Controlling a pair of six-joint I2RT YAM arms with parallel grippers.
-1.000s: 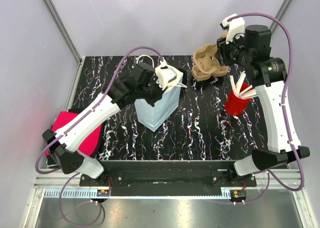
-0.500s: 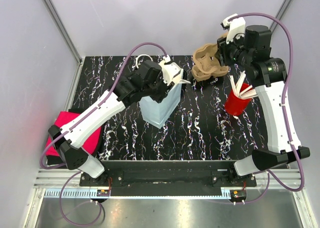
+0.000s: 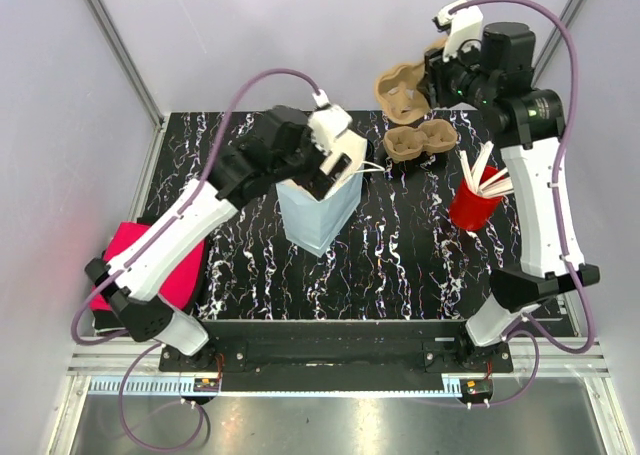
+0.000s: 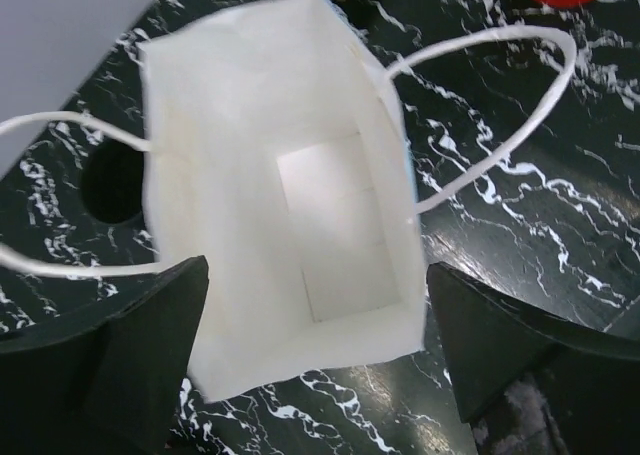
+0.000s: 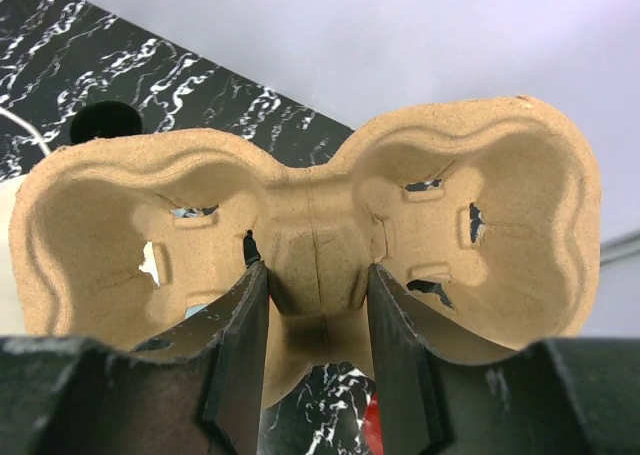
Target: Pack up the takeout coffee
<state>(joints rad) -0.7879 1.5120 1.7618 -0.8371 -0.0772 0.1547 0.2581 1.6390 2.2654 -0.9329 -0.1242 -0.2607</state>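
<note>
A white paper bag (image 3: pixel 315 210) stands open on the black marbled table, and in the left wrist view its empty inside (image 4: pixel 300 205) and both loop handles show. My left gripper (image 3: pixel 345 162) hovers just over the bag's rim, open wide (image 4: pixel 315 375) with nothing between its fingers. My right gripper (image 3: pixel 432 80) is shut on the middle ridge of a brown cardboard cup carrier (image 3: pixel 403 90), held up in the air at the back right. In the right wrist view the carrier (image 5: pixel 315 225) fills the frame between the fingers (image 5: pixel 240 345). A second carrier (image 3: pixel 420 143) lies on the table below.
A red cup (image 3: pixel 472 207) with wooden stirrers stands at the right, close to the right arm. A pink cloth (image 3: pixel 130 265) lies at the table's left edge under the left arm. Grey walls enclose the table's back and sides.
My left gripper has let go of the bag and opened wide above it. My right gripper has lifted one carrier up, leaving another on the table.
</note>
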